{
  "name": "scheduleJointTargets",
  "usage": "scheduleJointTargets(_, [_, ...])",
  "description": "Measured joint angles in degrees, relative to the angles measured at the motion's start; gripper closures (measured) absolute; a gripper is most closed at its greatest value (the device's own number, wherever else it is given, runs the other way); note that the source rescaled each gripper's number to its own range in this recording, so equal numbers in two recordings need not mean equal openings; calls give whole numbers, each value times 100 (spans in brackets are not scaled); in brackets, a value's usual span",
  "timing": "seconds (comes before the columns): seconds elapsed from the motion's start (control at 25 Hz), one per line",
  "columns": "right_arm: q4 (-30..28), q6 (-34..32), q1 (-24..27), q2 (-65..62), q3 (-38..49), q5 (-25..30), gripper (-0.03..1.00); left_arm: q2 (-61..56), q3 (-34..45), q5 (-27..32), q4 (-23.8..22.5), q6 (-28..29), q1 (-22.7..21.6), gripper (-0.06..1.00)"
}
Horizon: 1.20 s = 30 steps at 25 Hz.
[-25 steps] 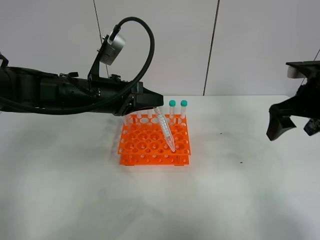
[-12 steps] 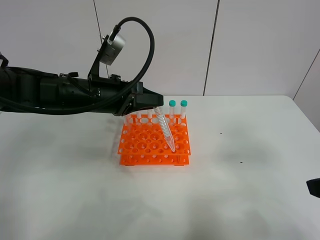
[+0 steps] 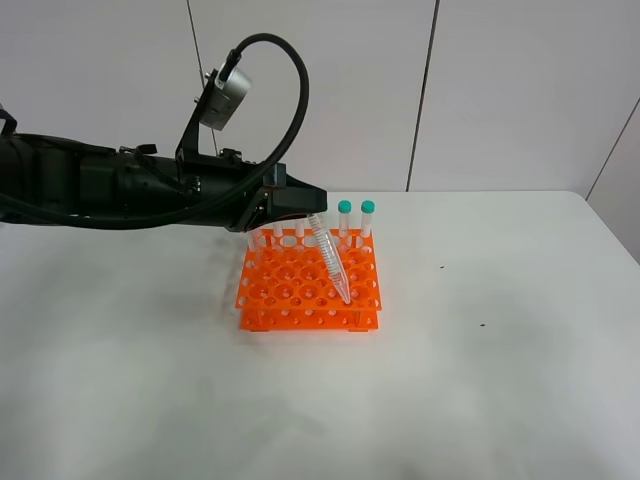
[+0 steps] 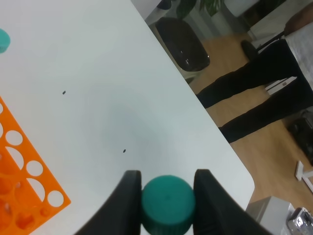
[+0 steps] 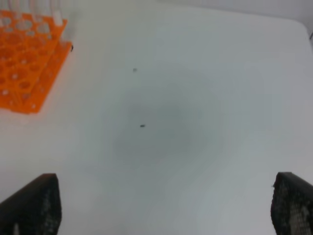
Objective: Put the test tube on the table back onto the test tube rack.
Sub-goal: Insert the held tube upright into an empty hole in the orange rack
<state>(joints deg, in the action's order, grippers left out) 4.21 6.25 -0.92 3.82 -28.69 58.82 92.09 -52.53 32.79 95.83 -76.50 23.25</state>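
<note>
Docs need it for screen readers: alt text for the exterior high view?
The left gripper holds a clear test tube tilted, tip over an orange test tube rack on a white table. More tubes stand in the rack's back row, two with teal caps showing.

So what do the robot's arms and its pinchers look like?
The left arm is black and chunky, with a thick black cable looping over it and a small silver-grey camera on a black bracket. The left gripper has two smooth black fingers with squared-off tips. Of the right gripper only two dark, blocky fingertips show. I see no markings.
</note>
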Motion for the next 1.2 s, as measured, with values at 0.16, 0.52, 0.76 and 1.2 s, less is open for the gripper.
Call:
scheduleJointTargets(0.16, [0,-20,0,-325,0,0,3,0,0,9,0,0,0,92])
scheduleJointTargets(0.52, [0,-17,0,-325,0,0,3,-382,-2,-19,-61,522,0,92])
scheduleJointTargets(0.76, [0,-22,0,-319,0,0,3,-1368,-34,-194,-730,990,0,92])
scheduleJointTargets(1.2, [0,-24,0,-319,0,0,3,-1837,-34,-2072,-2567,1151,0,92])
